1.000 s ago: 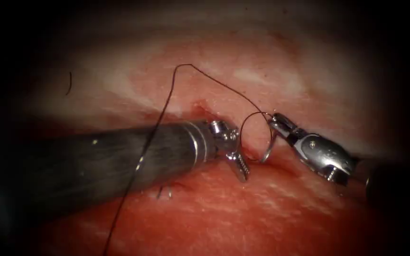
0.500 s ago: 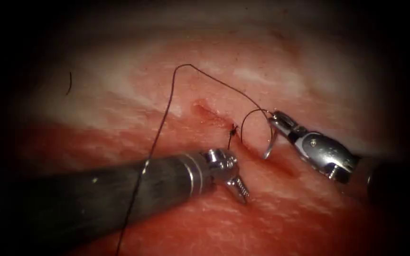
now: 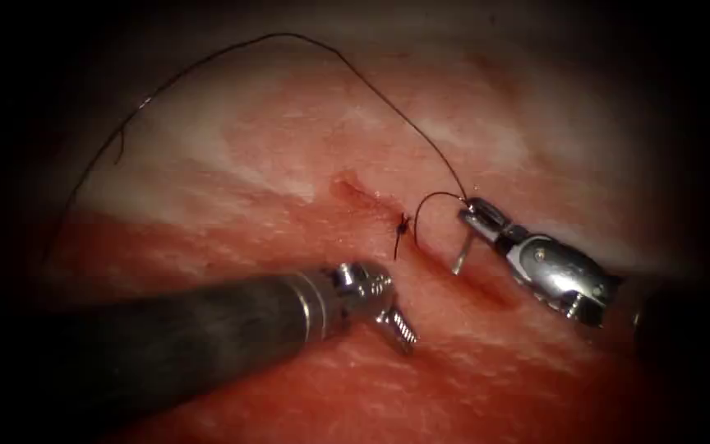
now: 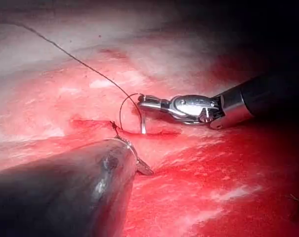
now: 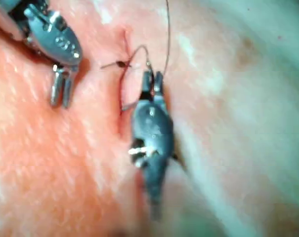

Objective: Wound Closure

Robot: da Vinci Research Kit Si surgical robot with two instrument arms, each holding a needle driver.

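My right tool [image 3: 472,215] has its jaws shut on the curved needle [image 3: 462,251] near its tail. The needle hangs down with its tip at the right edge of the cut [image 3: 486,288]; I cannot tell whether the tip is in the tissue. From the needle's tail the thread [image 3: 371,82] rises in a long arc up and off to the left. A small loop of thread leads to a dark knot [image 3: 403,222] on the cut. My left tool [image 3: 402,329] lies below and left of the knot, jaws slightly open, holding nothing. The right tool [image 4: 142,102] and needle [image 4: 143,123] show in the left wrist view.
The left tool's dark shaft [image 3: 166,345] lies across the tissue on the left side. Red fluid wets the tissue [image 3: 495,378] in front of the cut. Paler tissue [image 3: 232,140] lies behind it.
My left tool has drawn back down and left, away from the cut, uncovering the knot. The thread that crossed its shaft has swung up and left. The right tool kept hold of the needle.
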